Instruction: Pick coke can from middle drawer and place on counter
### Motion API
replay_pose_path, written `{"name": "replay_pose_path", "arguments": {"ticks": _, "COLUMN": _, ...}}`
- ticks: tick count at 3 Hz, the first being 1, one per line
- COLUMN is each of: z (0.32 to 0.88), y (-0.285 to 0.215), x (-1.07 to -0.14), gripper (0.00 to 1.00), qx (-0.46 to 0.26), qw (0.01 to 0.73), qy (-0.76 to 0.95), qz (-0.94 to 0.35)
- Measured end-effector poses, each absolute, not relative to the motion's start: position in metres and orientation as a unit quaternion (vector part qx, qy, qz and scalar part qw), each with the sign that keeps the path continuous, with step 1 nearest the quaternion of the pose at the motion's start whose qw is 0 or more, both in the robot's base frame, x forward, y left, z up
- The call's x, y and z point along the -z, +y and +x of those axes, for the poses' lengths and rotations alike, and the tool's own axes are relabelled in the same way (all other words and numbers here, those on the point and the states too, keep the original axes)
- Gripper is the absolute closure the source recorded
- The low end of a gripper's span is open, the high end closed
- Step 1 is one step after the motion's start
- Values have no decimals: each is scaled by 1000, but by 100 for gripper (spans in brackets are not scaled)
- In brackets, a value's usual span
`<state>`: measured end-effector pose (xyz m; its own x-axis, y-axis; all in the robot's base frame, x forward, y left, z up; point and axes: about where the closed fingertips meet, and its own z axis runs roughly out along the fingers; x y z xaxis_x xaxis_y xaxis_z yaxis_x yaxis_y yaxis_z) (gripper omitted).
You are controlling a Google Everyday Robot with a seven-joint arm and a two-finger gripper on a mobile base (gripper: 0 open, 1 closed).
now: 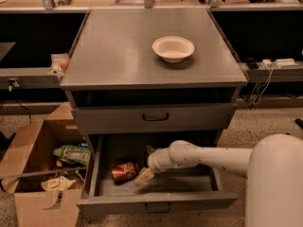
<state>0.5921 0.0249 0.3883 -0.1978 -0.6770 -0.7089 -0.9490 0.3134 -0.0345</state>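
The coke can (124, 171) lies on its side on the floor of the open middle drawer (156, 203), left of centre. My gripper (146, 164) is inside the drawer, just right of the can and not holding it. Its fingers are spread, with one pale fingertip (143, 176) low beside the can and the other higher up towards the back. The white arm reaches in from the lower right. The counter (123, 46) is the grey top of the cabinet above.
A white bowl (173, 48) sits on the counter, right of centre. The upper drawer (154, 117) is closed. An open cardboard box (33, 174) holding a green snack bag (71, 153) stands on the floor left of the cabinet. A tan bench runs along the back.
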Motion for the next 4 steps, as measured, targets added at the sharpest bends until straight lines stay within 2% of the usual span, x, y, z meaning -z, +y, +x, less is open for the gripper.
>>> {"name": "replay_pose_path", "arguments": {"ticks": 1, "z": 602, "y": 27, "x": -375, "gripper": 0, "qx": -211, "qw": 328, "qy": 744, "qz": -543}}
{"name": "replay_pose_path", "arguments": {"ticks": 3, "z": 607, "y": 67, "x": -373, "gripper": 0, "qx": -221, "qw": 325, "qy": 713, "qz": -581}}
{"name": "replay_pose_path", "arguments": {"ticks": 4, "z": 606, "y": 79, "x": -370, "gripper": 18, "qx": -223, "qw": 318, "qy": 705, "qz": -594}}
